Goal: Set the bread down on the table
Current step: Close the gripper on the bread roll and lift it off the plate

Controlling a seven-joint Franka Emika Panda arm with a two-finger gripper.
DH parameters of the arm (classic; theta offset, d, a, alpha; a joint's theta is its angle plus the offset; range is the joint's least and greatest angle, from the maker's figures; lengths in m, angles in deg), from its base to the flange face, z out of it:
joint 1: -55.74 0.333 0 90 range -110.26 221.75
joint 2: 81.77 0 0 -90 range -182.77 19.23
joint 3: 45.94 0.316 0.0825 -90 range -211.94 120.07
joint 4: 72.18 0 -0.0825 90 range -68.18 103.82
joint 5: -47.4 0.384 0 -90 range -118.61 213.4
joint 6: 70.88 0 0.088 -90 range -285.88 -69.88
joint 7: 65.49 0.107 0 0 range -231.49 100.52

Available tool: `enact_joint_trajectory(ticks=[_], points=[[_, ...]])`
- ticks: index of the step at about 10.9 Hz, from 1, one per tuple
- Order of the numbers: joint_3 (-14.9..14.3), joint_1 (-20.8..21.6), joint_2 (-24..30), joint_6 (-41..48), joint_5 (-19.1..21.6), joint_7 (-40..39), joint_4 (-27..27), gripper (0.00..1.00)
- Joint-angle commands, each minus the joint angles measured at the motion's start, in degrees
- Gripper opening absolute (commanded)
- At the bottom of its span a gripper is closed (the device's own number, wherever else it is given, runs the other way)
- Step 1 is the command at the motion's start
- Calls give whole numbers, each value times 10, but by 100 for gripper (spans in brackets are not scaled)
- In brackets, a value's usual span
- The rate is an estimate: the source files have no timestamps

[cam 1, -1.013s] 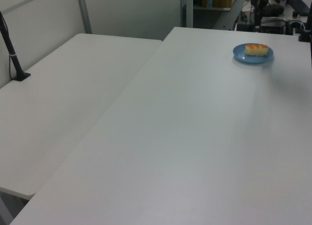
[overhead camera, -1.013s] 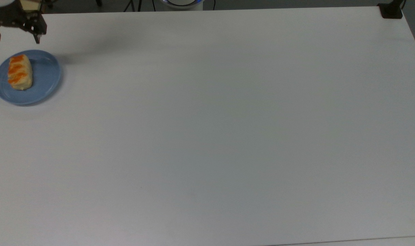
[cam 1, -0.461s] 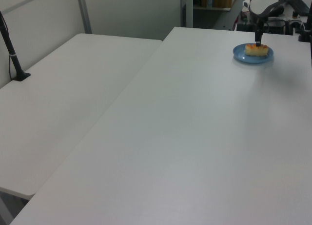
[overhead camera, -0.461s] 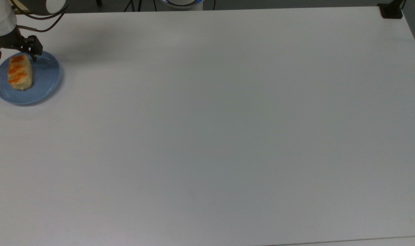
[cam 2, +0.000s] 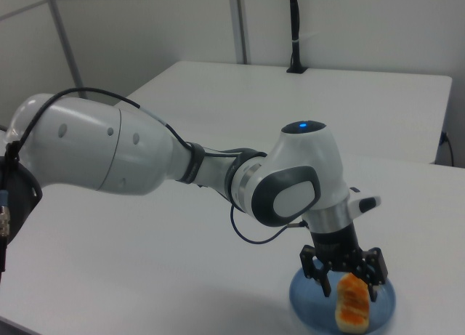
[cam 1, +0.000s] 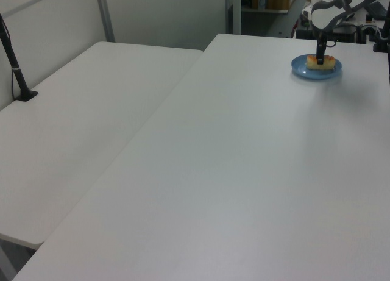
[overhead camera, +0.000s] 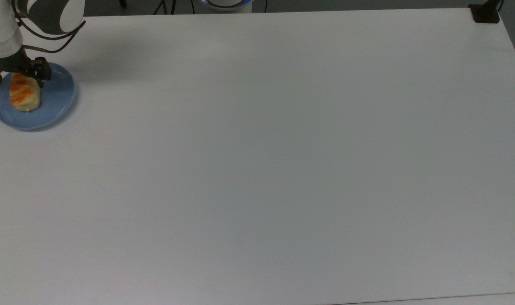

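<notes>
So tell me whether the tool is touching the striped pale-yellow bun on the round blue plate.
Cannot tell. In the right view the tool straddles the bun's far end over the blue plate, fingers spread, but neither contact nor gap shows plainly.

This place looks like a robotics laboratory set inside an office-type room. A large white and grey robot arm (cam 2: 145, 157) with black cables works over a plain white rectangular table (overhead camera: 282, 148), and a second white table (cam 1: 79, 122) stands just beside it. Black clamped poles (cam 1: 15, 67) stand at the table edges, pale partition walls (cam 2: 145, 30) with metal posts surround them, and cluttered shelves (cam 1: 268, 0) stand behind.
</notes>
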Motion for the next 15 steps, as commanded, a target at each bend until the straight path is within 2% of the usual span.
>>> enact_joint_trajectory(ticks=[1, 3, 4, 6, 8, 10, 13, 15], points=[[0, -9, -5, -16, 16, -2, 2, 75], [0, -9, -4, -16, 55, -1, 2, 49], [0, -10, -3, -14, 58, -1, 2, 42], [2, -10, 8, -3, 59, -2, 1, 41], [13, -2, 53, 75, 73, -2, -6, 41], [48, 2, 88, 136, 83, 10, -13, 38], [36, -17, 83, 125, 77, 0, -20, 38], [36, -28, 70, 89, 88, 9, -31, 37]])
